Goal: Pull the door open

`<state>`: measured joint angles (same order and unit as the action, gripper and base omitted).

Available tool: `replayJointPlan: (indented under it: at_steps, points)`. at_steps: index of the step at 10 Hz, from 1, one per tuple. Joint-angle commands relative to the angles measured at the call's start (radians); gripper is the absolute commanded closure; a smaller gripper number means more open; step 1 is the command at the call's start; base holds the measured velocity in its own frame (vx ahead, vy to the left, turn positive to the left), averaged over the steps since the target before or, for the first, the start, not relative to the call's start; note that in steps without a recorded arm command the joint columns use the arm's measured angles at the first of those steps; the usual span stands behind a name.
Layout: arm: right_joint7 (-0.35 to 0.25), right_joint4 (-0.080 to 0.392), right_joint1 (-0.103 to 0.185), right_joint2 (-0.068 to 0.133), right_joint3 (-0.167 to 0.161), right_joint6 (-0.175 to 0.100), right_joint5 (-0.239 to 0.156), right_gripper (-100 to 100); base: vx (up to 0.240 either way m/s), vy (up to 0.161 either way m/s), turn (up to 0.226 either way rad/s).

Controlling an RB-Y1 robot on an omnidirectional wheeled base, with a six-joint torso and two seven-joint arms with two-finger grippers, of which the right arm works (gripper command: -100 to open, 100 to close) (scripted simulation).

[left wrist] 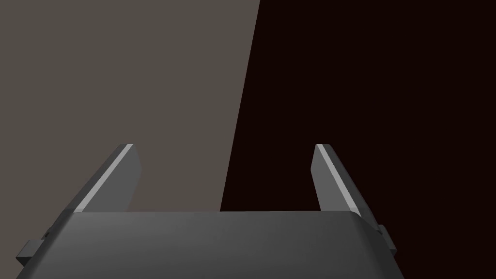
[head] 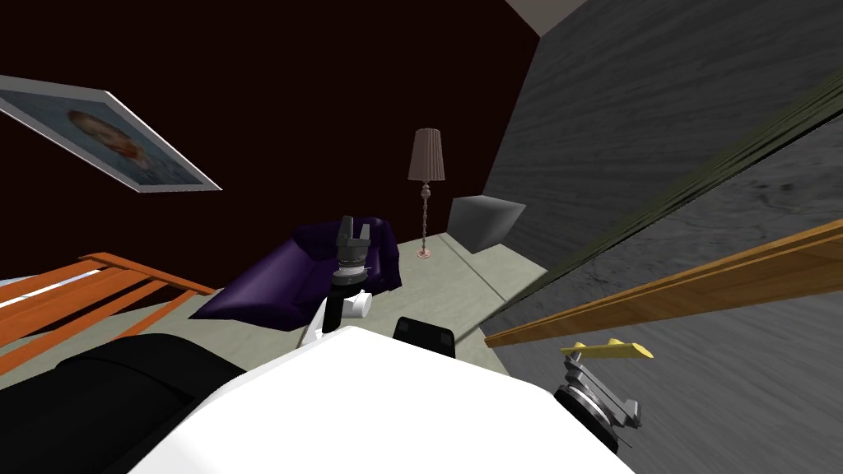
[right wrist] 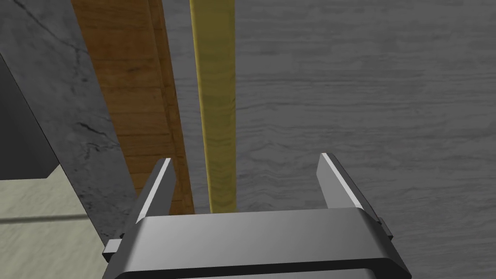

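Handle: a yellow bar (right wrist: pixel 216 97) mounted on the grey grained door (right wrist: pixel 368 97). In our right wrist view it runs through the gap of the right claw (right wrist: pixel 245 158).
Right claw: spread wide. The bar sits nearer one finger (right wrist: pixel 157 189) than the other, and neither presses on it.
Door edge: a brown wooden frame (right wrist: pixel 131 87) runs just beside the handle, with pale floor (right wrist: pixel 34 203) past it.
Head view: we see the handle (head: pixel 613 350) at the tip of our right arm, low on the door (head: pixel 741 387), which the wrist view cannot place in the room.
Left claw: raised ahead of us (head: pixel 356 230), well apart from the door, its blades standing wide (left wrist: pixel 224 145).
Room beyond: a purple sofa (head: pixel 280 284), a floor lamp (head: pixel 426 164), a grey box (head: pixel 486 220) and a framed picture (head: pixel 115 140).
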<state>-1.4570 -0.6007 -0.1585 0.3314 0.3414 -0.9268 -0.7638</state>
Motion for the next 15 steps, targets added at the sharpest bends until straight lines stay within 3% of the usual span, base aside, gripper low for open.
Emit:
replayJointPlan:
  at_steps: [1,3,10,12,13,15]
  points:
    - [-0.037,0.018,-0.012,0.012,-0.015,-0.014,0.010,-100,0.102,-0.035,-0.073]
    - [-0.090,0.026,-0.044,0.030,-0.039,-0.028,0.025,-100,0.124,-0.051,-0.119]
    - [-0.196,0.036,-0.102,0.065,-0.091,-0.056,0.057,-100,0.116,-0.044,-0.058]
    - [-0.200,0.038,-0.103,0.066,-0.094,-0.059,0.059,-100,0.129,-0.038,-0.010]
    - [-0.200,0.038,-0.103,0.066,-0.094,-0.059,0.059,100,-0.011,0.004,0.000]
    - [-0.200,0.038,-0.103,0.066,-0.094,-0.059,0.059,100,-0.018,0.020,0.026]
